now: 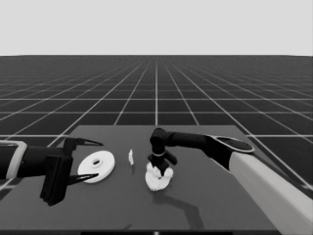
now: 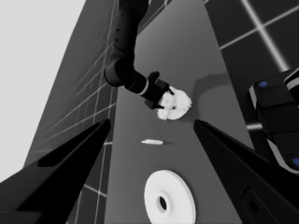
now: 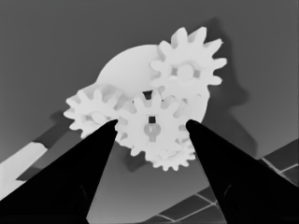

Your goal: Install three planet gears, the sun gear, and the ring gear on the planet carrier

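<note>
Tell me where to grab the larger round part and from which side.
Likely by the outer rim of the larger round part, coming down from above: it lies flat and apart from the other parts, right beneath the waiting left gripper, and its middle hole looks too small for fingers.

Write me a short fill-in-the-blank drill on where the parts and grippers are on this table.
1. The right gripper is over the smaller round part, which carries ____ gears.
2. The larger round part lies under the parked ____ gripper.
3. The thin white piece lies ____ the two round parts.
4. The middle gear sits between the right gripper's ____ fingers.

Missing words: four; left; between; open
</note>
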Robot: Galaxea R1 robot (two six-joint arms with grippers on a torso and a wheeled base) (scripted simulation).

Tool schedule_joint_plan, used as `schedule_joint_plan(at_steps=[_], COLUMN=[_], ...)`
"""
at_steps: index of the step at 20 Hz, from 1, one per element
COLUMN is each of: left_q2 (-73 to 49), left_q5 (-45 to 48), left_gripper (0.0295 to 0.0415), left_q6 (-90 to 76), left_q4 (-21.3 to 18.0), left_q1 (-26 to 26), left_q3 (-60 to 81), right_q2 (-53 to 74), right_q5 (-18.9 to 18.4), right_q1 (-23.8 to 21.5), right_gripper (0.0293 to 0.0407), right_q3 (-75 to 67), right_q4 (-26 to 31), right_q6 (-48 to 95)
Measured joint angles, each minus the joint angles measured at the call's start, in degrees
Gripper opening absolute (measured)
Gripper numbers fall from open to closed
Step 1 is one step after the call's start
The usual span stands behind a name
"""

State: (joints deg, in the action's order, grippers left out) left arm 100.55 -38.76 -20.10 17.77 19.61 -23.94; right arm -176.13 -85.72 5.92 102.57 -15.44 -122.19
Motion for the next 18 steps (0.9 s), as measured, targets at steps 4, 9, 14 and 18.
schedule_joint_plan(at_steps=[4,9,14,18], left_q2=[0.00,0.00,0.00,0.00], left_q5=[0.00,0.00,0.00,0.00], left_gripper=[0.0385,0.0385,0.0385,0.0385], left_q6=[0.00,0.00,0.00,0.00], left_q4=[0.00,0.00,0.00,0.00], left_q1=[0.00,0.00,0.00,0.00], left_q3=[0.00,0.00,0.00,0.00], right_q2=[-0.01,0.00,0.00,0.00], right_q5=[0.00,0.00,0.00,0.00], right_q1=[0.00,-0.01,-0.01,-0.02], right_gripper=[0.0310,0.0310,0.0310,0.0310], right_q3=[0.00,0.00,0.00,0.00], right_q4=[0.00,0.00,0.00,0.00], right_q6=[-2.40,-5.40,-8.40,-10.80])
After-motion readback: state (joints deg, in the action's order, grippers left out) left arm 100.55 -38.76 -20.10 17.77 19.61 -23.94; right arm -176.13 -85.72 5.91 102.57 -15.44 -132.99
